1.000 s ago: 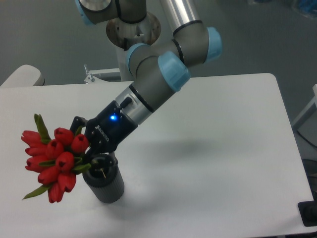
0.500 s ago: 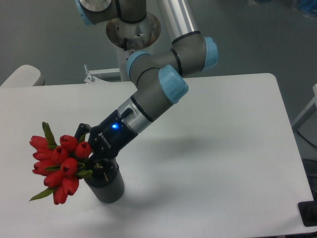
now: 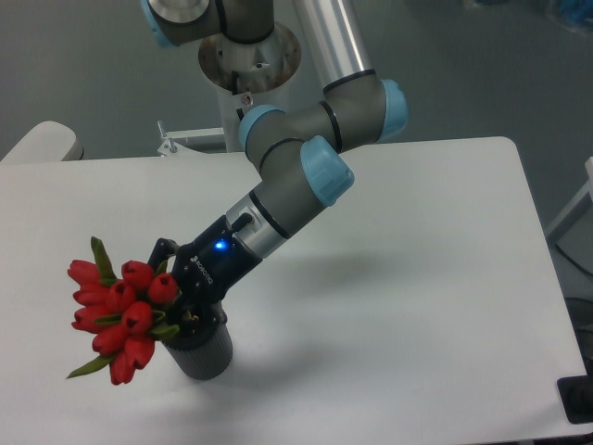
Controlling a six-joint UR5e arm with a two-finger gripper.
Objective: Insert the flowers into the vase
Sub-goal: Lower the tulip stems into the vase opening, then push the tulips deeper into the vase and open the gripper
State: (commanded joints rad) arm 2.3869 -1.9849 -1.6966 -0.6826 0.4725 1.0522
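— Where is the vase (image 3: pixel 201 349) found?

— It is seen upright near the front left of the white bench (image 3: pixel 417 306), a dark ribbed cylinder. Its mouth is largely covered by the claw (image 3: pixel 179 301) and by the bunch.

— And the flowers (image 3: pixel 119 311)?

— They are held tilted out to the left of the vase's rim, red buds packed together, with narrow green leaves projecting at the upper left and lower left. The stems are hidden behind the buds and the claw, so how far they are seated in the hole cannot be told.

— How is the claw set?

— It is pressed in low over the vase's top, at the base of the bunch, and appears to be pinching the stems (the fingertips themselves are masked by buds). A blue light is lit on the wrist section of the arm (image 3: pixel 296 190).

— What else is placed around?

— The arm's round base (image 3: pixel 248 46) is mounted behind the bench; a small metal bracket (image 3: pixel 176 141) is seen at the far edge, and a pale rounded object (image 3: pixel 42 144) at the left edge. The arm's shadow is cast across the middle of the bench.
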